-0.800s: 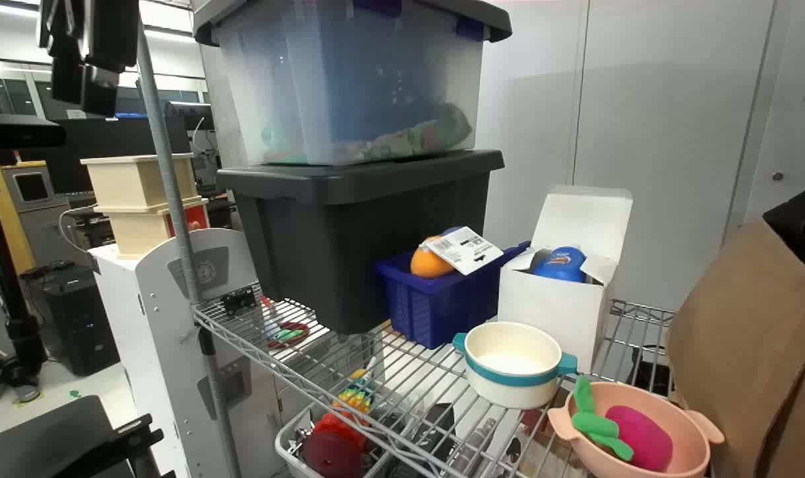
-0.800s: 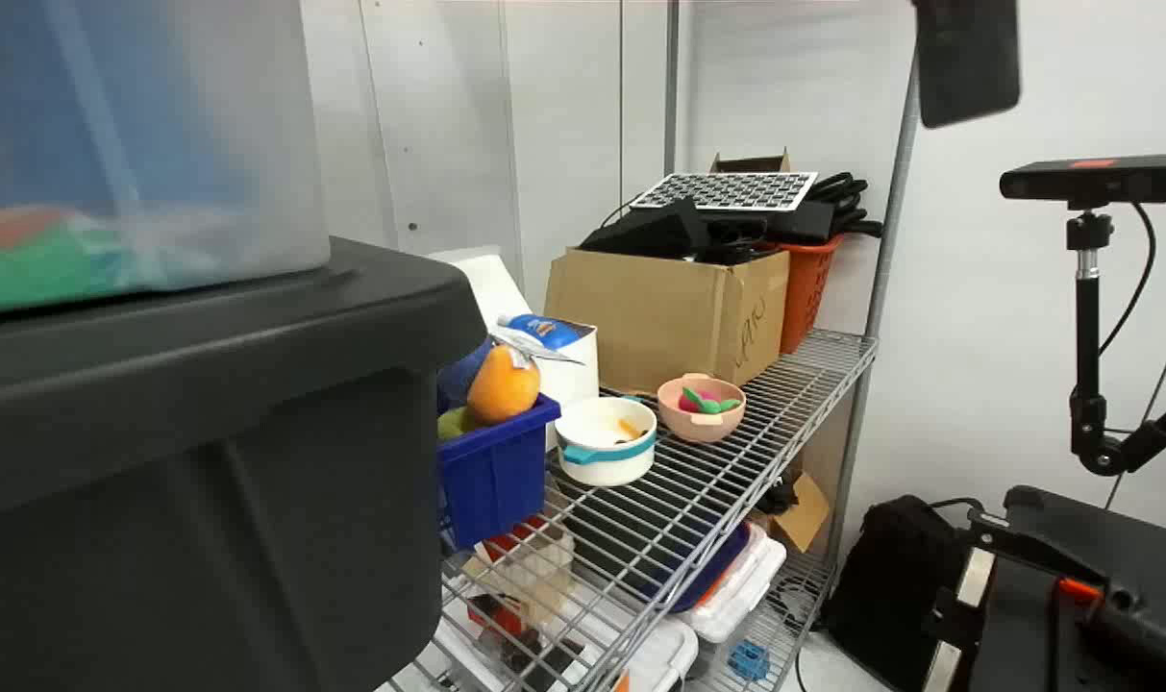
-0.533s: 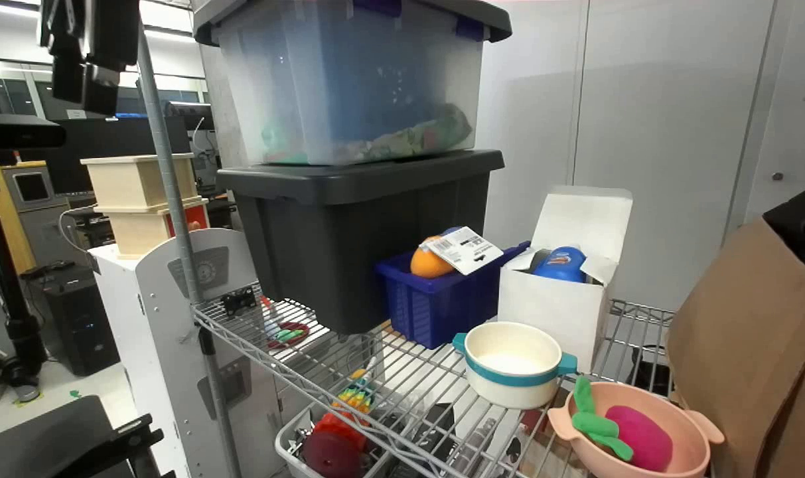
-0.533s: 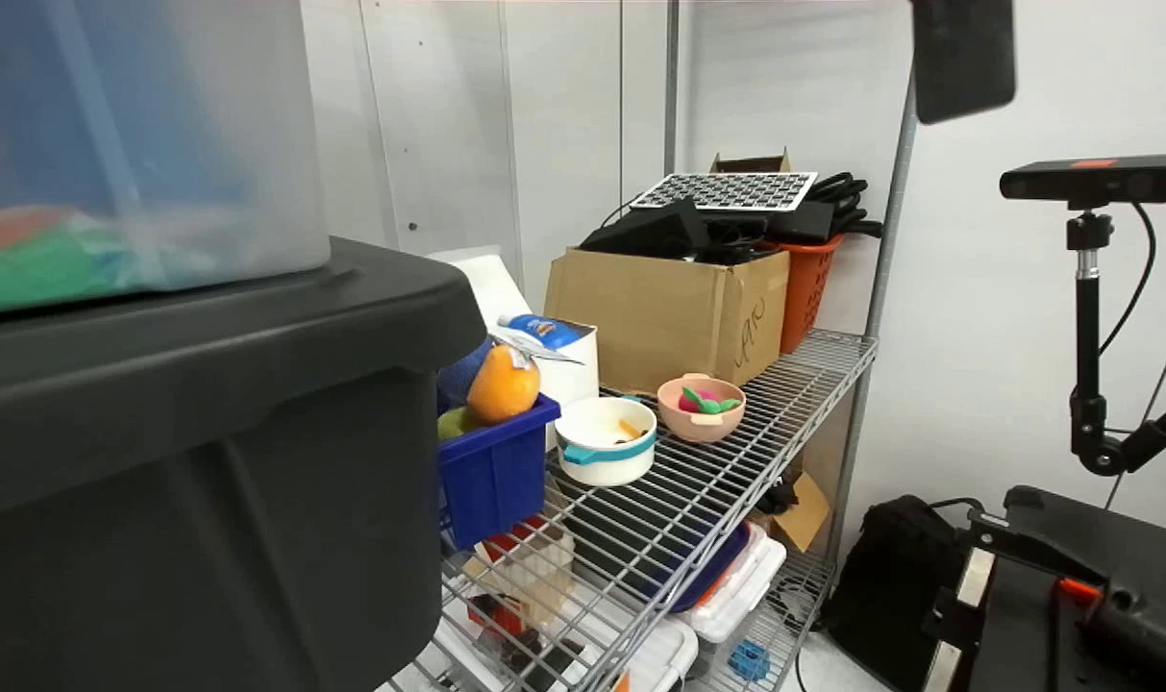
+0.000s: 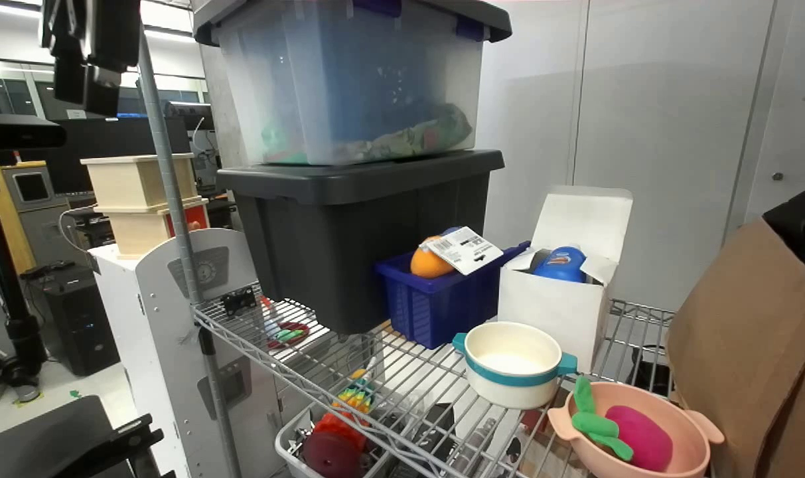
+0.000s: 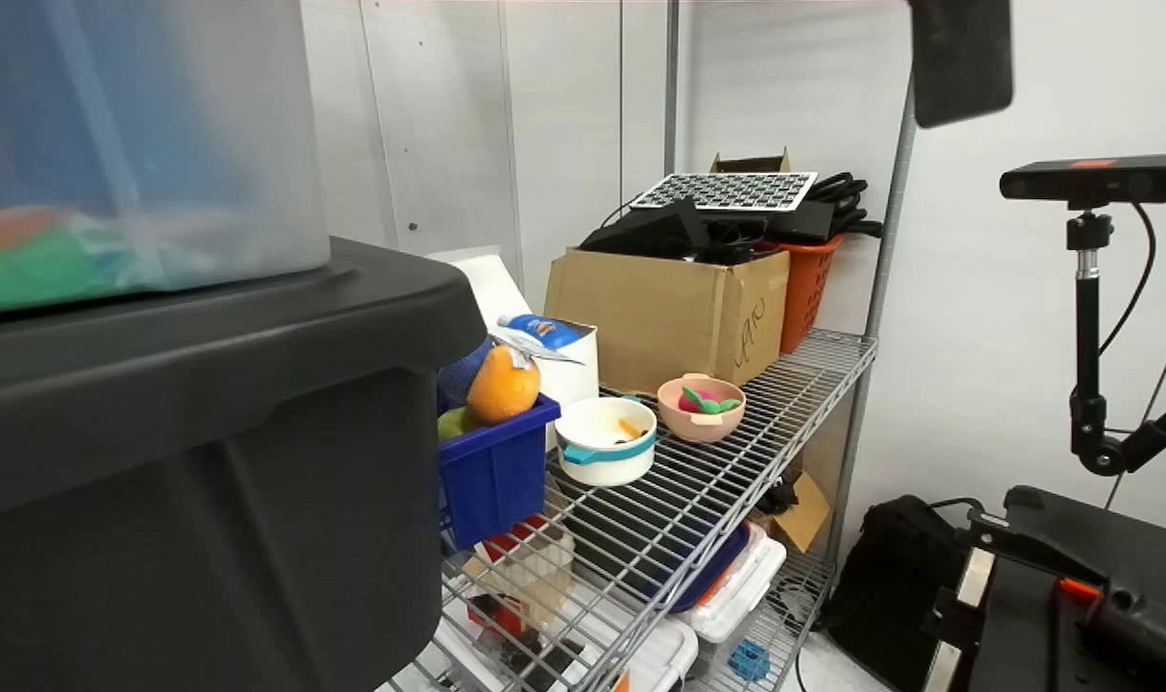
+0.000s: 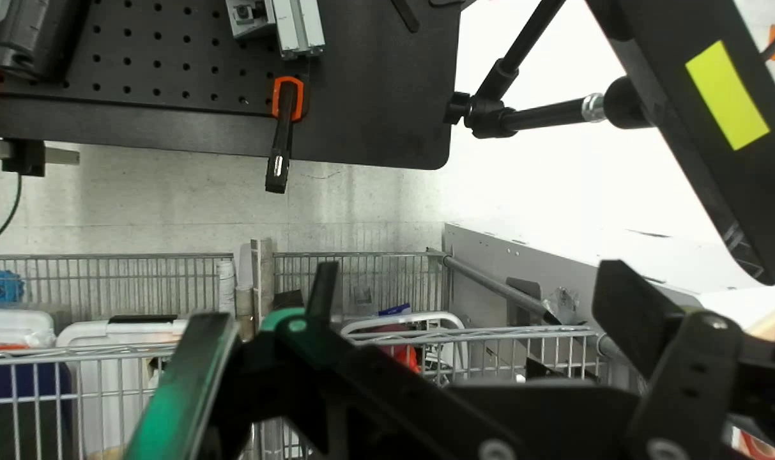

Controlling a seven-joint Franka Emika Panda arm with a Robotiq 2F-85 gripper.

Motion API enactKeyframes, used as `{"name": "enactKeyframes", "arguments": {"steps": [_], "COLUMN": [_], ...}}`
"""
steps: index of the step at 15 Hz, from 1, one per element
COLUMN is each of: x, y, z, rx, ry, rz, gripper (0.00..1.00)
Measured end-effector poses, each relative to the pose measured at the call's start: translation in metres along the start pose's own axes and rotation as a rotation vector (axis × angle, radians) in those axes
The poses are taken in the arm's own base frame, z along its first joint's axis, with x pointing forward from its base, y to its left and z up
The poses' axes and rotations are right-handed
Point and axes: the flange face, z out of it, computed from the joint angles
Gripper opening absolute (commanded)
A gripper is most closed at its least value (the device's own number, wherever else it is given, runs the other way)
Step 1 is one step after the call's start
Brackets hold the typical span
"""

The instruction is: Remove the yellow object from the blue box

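Note:
The yellow object is a rounded orange-yellow item in the blue box, poking above its rim at one end. It also shows in an exterior view, with the blue box partly hidden by the big dark-grey tote. A white printed tag lies over the item and the box opening. A green item and a dark-blue item are also in the box. My gripper is open and empty, with fingers wide apart. In an exterior view, the gripper hangs high at the upper left, far from the box.
The dark-grey tote bears a clear bin beside the box. A white box, a white pot and a pink bowl stand nearby on the wire shelf. A shelf post and a cardboard box flank them.
The dark arm part at the top of an exterior view has shifted very slightly to the left. The yellow object and the blue box have not moved.

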Motion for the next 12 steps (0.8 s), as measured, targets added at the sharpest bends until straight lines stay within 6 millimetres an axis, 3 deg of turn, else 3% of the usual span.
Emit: {"name": "enactKeyframes", "arguments": {"steps": [4, 12], "x": [0.017, 0.082], "y": [0.011, 0.065], "z": [0.002, 0.023], "rx": [-0.009, -0.114], "ry": [0.057, 0.112], "rz": [0.053, 0.147], "gripper": [1.0, 1.0]}}
